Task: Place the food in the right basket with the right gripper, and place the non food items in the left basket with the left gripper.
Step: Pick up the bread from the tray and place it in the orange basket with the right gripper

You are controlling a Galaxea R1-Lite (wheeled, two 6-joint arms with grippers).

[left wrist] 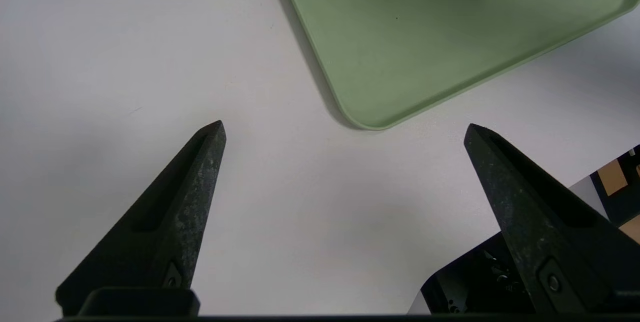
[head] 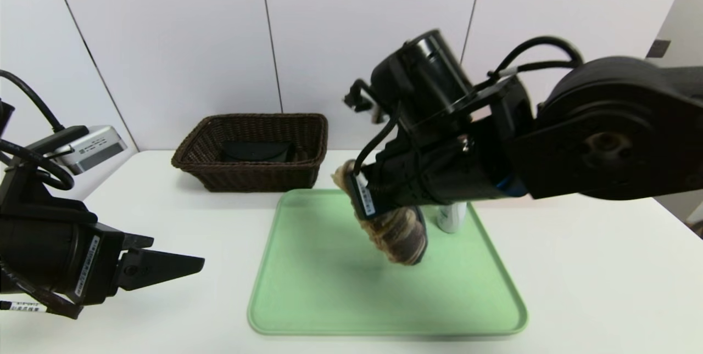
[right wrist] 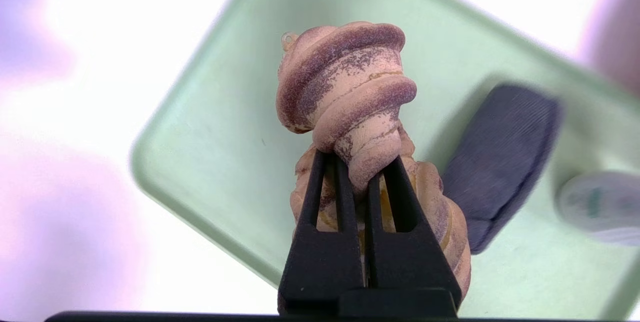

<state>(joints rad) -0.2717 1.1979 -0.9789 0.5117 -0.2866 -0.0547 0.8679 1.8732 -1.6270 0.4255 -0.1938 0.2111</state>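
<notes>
We see dark fabric case (right wrist: 500, 162) and white bottle (head: 452, 217) crowding the tray's right
Bare tray (head: 329, 288) leaves us passage along its near side.

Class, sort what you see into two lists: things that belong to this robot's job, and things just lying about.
Job:
- right gripper, holding twisted bread
- left gripper, open
- green tray
- dark eyeglass case
- white bottle
- wicker basket

Lying about:
- nothing evident

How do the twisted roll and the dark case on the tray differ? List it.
The roll is brown and ridged; the case is dark and smoother in outline. The roll is gripped by the right gripper above the tray; the case lies on it. Both are longer than wide.
</notes>
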